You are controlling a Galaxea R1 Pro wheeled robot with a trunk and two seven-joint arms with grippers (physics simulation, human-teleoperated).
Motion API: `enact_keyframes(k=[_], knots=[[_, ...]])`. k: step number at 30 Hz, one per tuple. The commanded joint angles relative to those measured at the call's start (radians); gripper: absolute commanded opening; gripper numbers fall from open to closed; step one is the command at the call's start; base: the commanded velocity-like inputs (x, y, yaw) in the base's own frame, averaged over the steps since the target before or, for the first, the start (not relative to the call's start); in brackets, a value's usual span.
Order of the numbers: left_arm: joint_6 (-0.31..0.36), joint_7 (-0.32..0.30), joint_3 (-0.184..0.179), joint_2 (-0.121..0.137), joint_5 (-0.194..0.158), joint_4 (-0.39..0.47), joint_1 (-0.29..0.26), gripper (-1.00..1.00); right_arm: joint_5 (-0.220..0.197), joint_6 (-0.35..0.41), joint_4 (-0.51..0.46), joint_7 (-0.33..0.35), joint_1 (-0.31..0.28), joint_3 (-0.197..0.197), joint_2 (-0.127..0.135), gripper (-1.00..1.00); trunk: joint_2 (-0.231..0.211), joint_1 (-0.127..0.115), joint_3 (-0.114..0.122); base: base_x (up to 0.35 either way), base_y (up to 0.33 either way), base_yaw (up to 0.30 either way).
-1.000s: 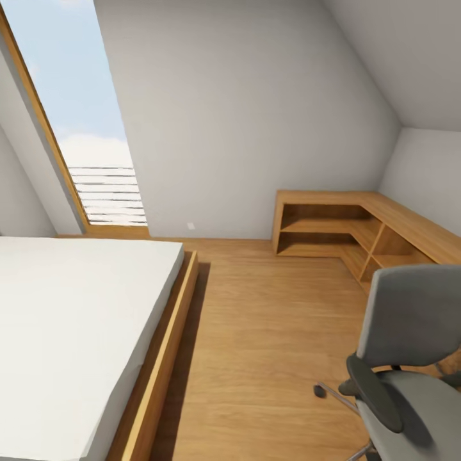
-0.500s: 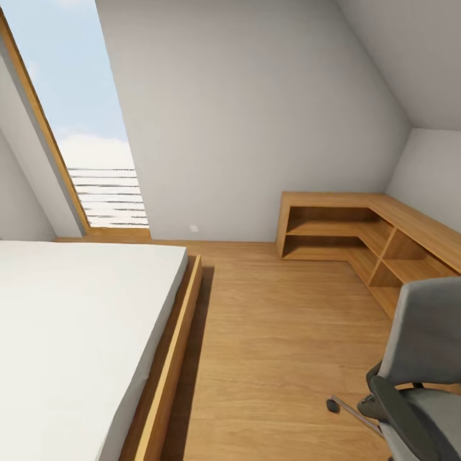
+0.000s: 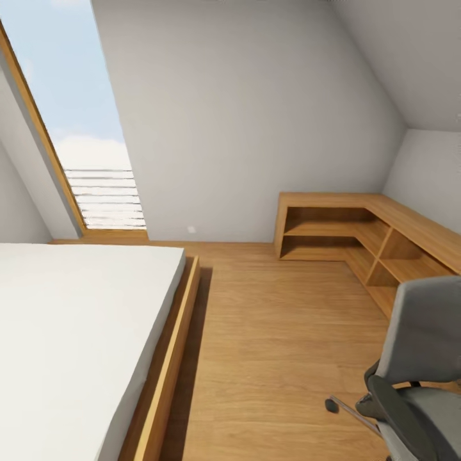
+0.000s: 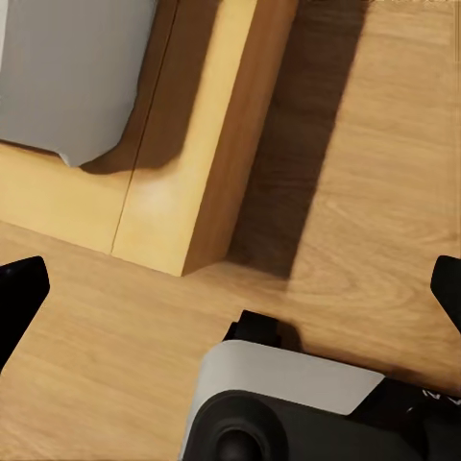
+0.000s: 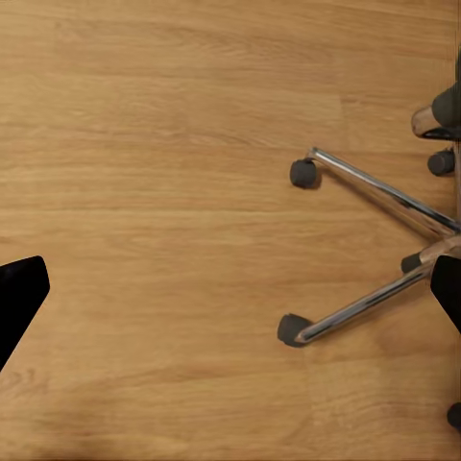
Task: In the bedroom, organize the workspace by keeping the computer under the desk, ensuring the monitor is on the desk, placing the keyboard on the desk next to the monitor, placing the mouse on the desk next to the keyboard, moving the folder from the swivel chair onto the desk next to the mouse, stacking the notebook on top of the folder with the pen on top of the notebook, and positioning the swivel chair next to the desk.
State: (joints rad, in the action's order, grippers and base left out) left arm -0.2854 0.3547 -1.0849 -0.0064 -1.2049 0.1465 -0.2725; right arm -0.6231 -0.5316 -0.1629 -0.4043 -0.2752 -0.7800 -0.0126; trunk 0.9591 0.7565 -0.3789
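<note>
The swivel chair (image 3: 419,358) is seen beyond the right gripper (image 5: 230,288), whose fingers are spread wide; the left gripper (image 4: 230,288), likewise wide, is held over the floor (image 4: 365,192).

Only small parts of the robot's body are seen. In the left wrist view, the two fingertips (image 4: 19,288) of the left gripper (image 4: 230,293) are seen as flat black shapes with pointed corners, one at each side edge. Between them, a part of the robot's base (image 4: 288,403) is seen: a pale grey-white rounded panel over a dark grey housing with a round black hub. In the right wrist view, the fingertips (image 5: 21,288) of the right gripper (image 5: 230,293) are shown as the same plain black shapes. No cables or screws can be made out, but some white lettering is seen on the base.
</note>
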Motion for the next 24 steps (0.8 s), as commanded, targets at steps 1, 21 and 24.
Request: enact_keyframes(k=[1, 21, 24], knots=[[-0.003, 0.006, -0.009, 0.000, -0.007, 0.001, -0.001, 1.00, -0.006, -0.002, 0.000, -0.005, -0.001, -0.008, 0.000, 1.00, 0.001, 0.000, 0.000, 0.001, 0.001, -0.155], [-0.004, 0.006, -0.009, 0.000, -0.007, 0.002, -0.001, 1.00, -0.006, -0.002, 0.000, -0.006, -0.001, -0.008, -0.001, 1.00, 0.001, 0.000, 0.009, 0.049, -0.044, -0.075], [-0.004, 0.006, -0.009, 0.000, -0.007, 0.002, -0.001, 1.00, -0.006, -0.002, 0.000, -0.006, -0.001, -0.008, 0.000, 1.00, 0.001, 0.000, 0.009, 0.032, -0.028, -0.003]])
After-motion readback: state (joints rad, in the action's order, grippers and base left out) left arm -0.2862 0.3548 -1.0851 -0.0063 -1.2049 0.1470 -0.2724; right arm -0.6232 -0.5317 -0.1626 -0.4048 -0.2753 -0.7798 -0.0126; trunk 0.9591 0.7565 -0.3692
